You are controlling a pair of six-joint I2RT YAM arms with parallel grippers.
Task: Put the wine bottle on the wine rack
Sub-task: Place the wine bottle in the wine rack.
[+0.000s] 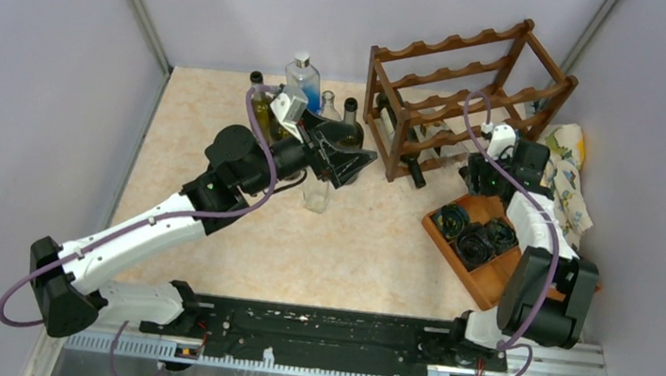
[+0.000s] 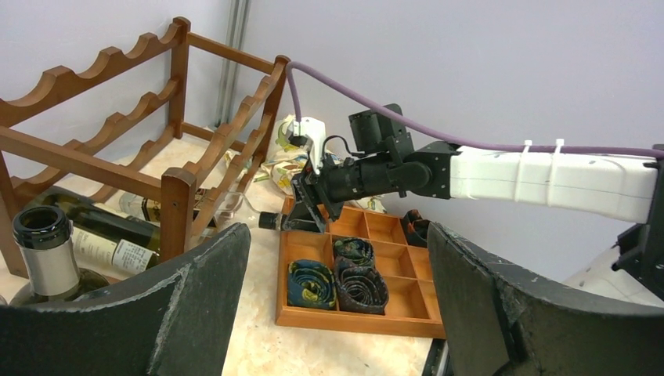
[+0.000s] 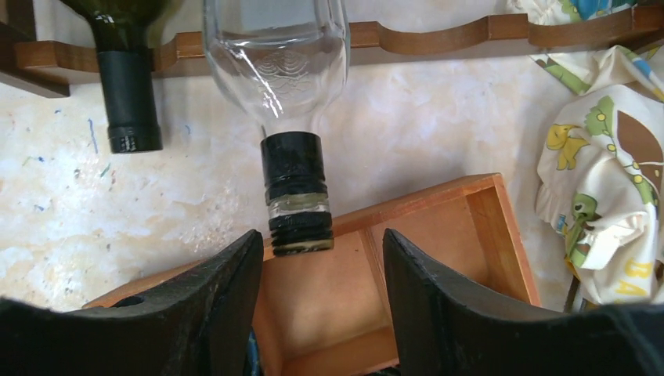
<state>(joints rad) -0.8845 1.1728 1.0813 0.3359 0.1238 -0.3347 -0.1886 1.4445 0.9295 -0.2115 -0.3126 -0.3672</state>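
**Right gripper [image 3: 321, 241] parted at the cap of a racked wine bottle [image 3: 274, 55]**

Black fingers [image 3: 223, 294] of the right gripper: spread wide, clasping nothing. The bottle's cap [image 3: 301, 233] sits just ahead of the tips and between them, apart from both. Whether this is a release or a lining-up to nudge cannot be told.

Wine bottle: clear glass, on its side in the lowest tier of the wine rack [image 1: 455, 79]. Its shoulder is cradled in a scallop of the rail [image 3: 438, 35], presumably so it cannot roll. The neck projects over the rim of the wooden tray [image 3: 478, 196]. Judged seated, or very nearly.

Green bottle [image 3: 129, 102]: in the neighbouring scallop, lying the same way.

Left gripper [image 2: 338, 235]: wide open, empty, held high near the standing bottles [image 1: 303, 85]. An uncapped bottle [image 2: 43, 251] is just outside one finger, so this arm is likely staged for another pick.

Patterned cloth [image 3: 603, 180]: bunched beside the tray's right wall.
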